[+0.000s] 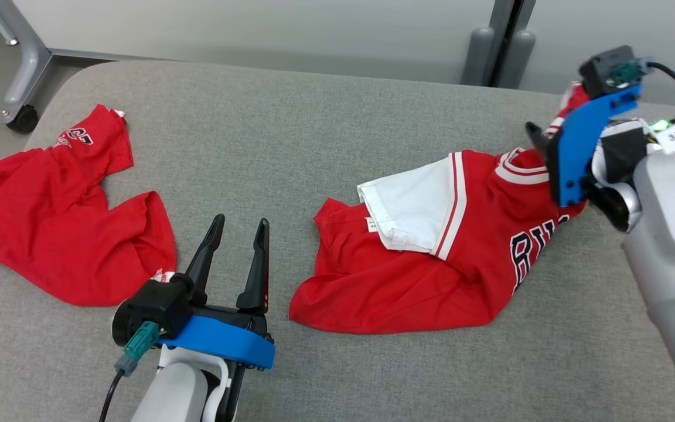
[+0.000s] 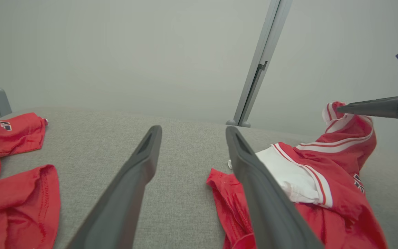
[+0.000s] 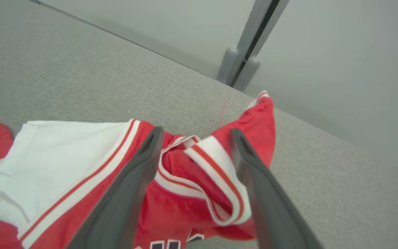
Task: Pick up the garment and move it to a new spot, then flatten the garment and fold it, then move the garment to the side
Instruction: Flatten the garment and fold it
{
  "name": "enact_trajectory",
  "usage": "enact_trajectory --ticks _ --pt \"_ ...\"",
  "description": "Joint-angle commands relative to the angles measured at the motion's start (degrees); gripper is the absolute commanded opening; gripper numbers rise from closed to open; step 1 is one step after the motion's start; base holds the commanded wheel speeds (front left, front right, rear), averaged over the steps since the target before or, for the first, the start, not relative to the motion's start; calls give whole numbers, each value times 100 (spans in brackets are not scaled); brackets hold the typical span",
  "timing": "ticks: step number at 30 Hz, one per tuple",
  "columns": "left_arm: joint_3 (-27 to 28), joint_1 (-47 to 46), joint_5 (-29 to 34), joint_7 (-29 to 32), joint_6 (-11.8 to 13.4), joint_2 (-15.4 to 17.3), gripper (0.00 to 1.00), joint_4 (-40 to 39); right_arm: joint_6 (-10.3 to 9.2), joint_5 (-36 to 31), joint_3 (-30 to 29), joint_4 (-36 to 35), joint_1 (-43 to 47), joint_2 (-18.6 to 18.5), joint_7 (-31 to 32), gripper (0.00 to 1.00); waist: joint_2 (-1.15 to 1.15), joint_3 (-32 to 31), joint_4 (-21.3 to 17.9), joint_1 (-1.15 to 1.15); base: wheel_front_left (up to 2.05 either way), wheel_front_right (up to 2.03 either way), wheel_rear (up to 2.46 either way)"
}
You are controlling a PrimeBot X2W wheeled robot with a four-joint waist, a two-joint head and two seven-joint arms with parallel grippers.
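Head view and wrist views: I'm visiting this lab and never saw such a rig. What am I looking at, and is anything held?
This is a wheeled robot with two arms, each ending in two long dark fingers. One picture is from its head camera, looking down; the others from wrist cameras looking along each arm's fingers. On the gray padded surface lie a crumpled red garment, left, and a red jersey with white trim, right. The left arm's fingers stand open over bare surface, holding nothing. The right arm's fingers stand open around the jersey's raised striped edge, not clamping it.
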Motion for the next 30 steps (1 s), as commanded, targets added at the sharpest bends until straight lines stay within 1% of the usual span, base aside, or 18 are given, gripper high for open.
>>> enact_trajectory --ticks 1,3,6,9,12,15,19,26,30 --pt "16 11 36 -26 -27 3 100 -13 -1 91 69 -177 83 15 232 100 0 21 24 0 0 0 0" --pt "27 -34 32 -26 -27 -5 100 -32 0 149 140 -399 171 64 623 100 0 72 73 0 0 0 0" --pt "-36 -130 25 -26 -40 -33 100 -24 -1 44 -43 -630 231 -57 936 100 0 129 207 0 0 0 0" --pt "-94 -178 2 -26 -50 -52 100 7 0 7 -228 -850 410 -16 1024 100 0 151 326 0 0 0 0" --pt "-106 -193 -1 -26 -58 -63 100 10 0 -11 -243 -1096 516 33 1026 100 0 187 393 0 0 0 0" --pt "-146 -239 -12 -26 -62 -73 100 -12 0 -28 -218 -1172 559 113 1146 100 0 289 487 0 0 0 0" --pt "-323 -345 -54 -25 -62 -92 100 -71 0 -218 -285 -1000 438 164 1290 100 0 502 720 0 0 0 0" --pt "-780 -668 -295 -22 -65 -100 100 -189 0 -718 -718 -356 227 101 1294 100 0 907 1222 0 0 0 0" --pt "-880 -793 -411 -22 -51 -101 100 -238 0 -916 -806 -16 193 130 1277 100 0 1032 1343 0 0 0 0"
